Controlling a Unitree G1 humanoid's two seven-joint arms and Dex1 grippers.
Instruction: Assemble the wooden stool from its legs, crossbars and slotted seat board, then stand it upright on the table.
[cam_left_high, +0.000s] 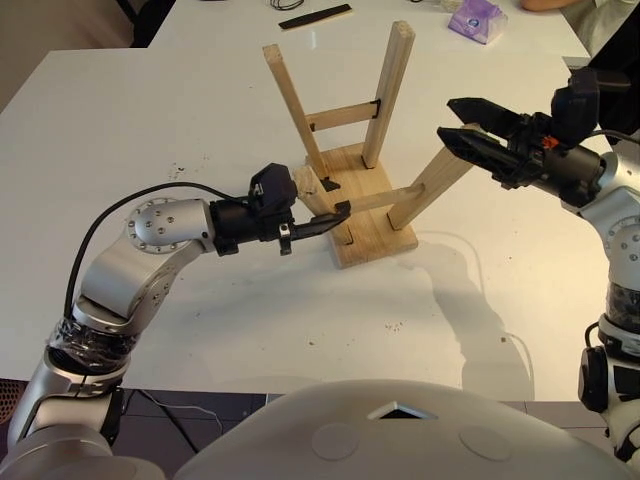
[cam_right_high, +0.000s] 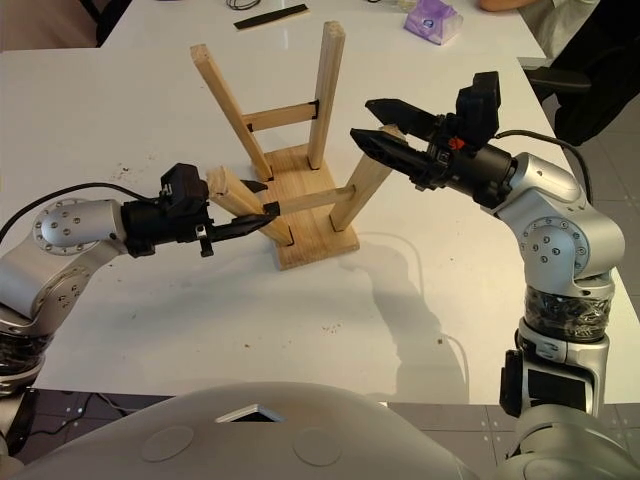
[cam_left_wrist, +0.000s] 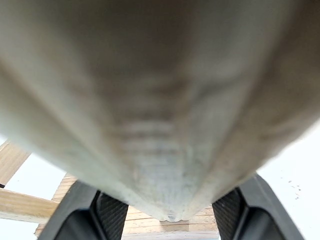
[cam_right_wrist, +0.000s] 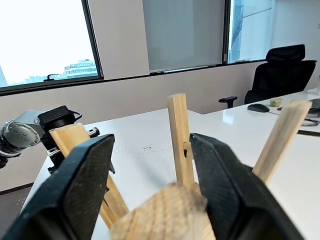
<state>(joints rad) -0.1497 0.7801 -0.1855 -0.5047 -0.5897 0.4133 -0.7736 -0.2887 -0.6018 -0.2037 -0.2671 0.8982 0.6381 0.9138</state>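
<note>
The right tool (cam_left_high: 447, 120) is covering the top end of the leaning leg (cam_left_high: 425, 195) toward the right edge of the bench (cam_left_high: 150, 120), so its grip is proving unreadable. In the right wrist view that end is blurring and running off the frame. The left tool (cam_left_high: 338, 212) is masking the joint where the crossbar is meeting the near left leg. A blurred wooden mass (cam_left_wrist: 160, 100) is screening most of the seat board in the left wrist view. At the far edge, a purple packet (cam_left_high: 477, 18) is being cut off.

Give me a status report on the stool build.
Left hand clamped on near left leg. Right hand open around near right leg top. Stool upside down, near pair leaning.
</note>
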